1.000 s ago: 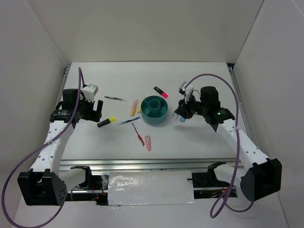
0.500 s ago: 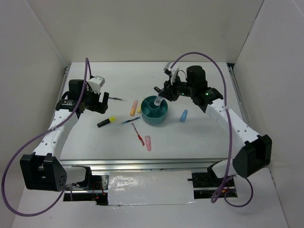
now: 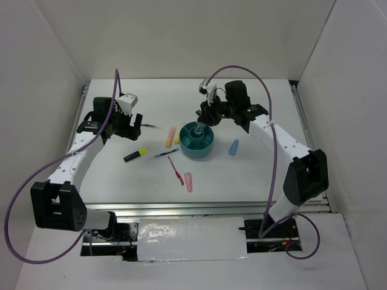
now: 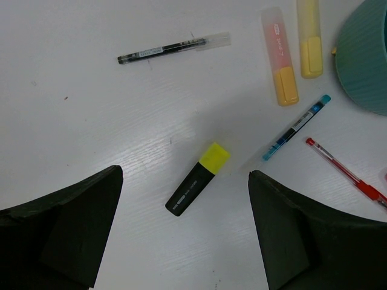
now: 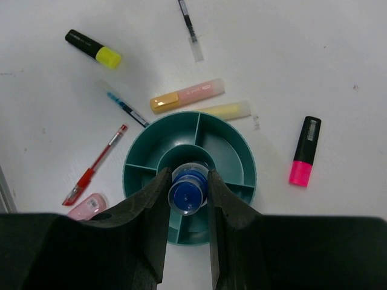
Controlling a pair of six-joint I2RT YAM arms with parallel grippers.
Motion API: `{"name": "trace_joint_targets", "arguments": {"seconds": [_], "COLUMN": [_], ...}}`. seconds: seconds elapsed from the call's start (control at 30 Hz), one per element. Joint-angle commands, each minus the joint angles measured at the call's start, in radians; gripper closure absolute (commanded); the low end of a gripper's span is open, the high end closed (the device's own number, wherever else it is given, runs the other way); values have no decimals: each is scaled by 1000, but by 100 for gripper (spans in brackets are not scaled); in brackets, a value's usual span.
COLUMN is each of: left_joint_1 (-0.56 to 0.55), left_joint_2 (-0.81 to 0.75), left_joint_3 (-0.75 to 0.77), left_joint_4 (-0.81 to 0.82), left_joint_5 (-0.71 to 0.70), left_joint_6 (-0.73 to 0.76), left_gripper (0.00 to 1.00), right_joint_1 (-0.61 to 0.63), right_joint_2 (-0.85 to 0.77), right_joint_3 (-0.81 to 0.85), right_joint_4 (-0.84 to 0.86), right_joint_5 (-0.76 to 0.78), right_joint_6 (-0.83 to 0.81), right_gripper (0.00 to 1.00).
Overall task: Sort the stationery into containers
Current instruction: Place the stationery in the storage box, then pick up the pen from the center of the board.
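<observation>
The right pincer [image 5: 188,181] is clamped on the little clear bottle [image 5: 188,194], one dark finger on each side of its round blue cap. The bottle sits right over the central cup of the teal organiser [image 5: 251,158]. Whether its foot touches the cup floor, I can't tell.

The organiser is a round plastic bowl, smooth on its outer wall, with thin dividers fanning from the cup to the rim. Just beside that rim lies the yellow marker [image 5: 224,110], stubby and frosted, and alongside it the orange marker [image 5: 187,95], same shape. Off on the other side is the pink highlighter [image 5: 304,150], chunky, with a black body and a bright cap. Further round lie the thin blue pen [image 5: 127,109] and the red pen [image 5: 95,164], both slim sticks. The pale pink marker [image 5: 87,206] is near the red pen's tip. The light-blue marker [image 3: 234,147] lies on the white worktop [image 3: 260,175], near the bowl.

Over to the left pincer [image 4: 184,174]: it gapes wide, gripping nothing, and hangs above the yellow-capped highlighter [image 4: 197,179], which is blocky, black-bodied and clear of both fingers. Beyond that lies the dark pen [image 4: 172,47], thin, with a clear cap.
</observation>
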Motion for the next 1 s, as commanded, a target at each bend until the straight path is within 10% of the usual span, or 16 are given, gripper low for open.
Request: {"name": "trace_joint_targets", "arguments": {"seconds": [0.0, 0.47, 0.7, 0.97], "left_joint_1": [-2, 82, 79, 38], "left_joint_2": [26, 156, 171, 254], "left_joint_3": [38, 88, 28, 76], "left_joint_4": [52, 110, 231, 305], "left_joint_5": [23, 257, 341, 215], "left_joint_6": [31, 100, 97, 97], "left_gripper": [3, 4, 7, 8], "right_joint_1": [19, 22, -119, -262], "right_joint_2": [34, 52, 46, 274], "right_joint_3": [64, 167, 218, 389], "right_joint_4": [11, 11, 77, 17], "right_joint_5": [-18, 44, 72, 72], "right_joint_6": [-66, -35, 115, 91], "right_gripper": [96, 32, 28, 45]}}
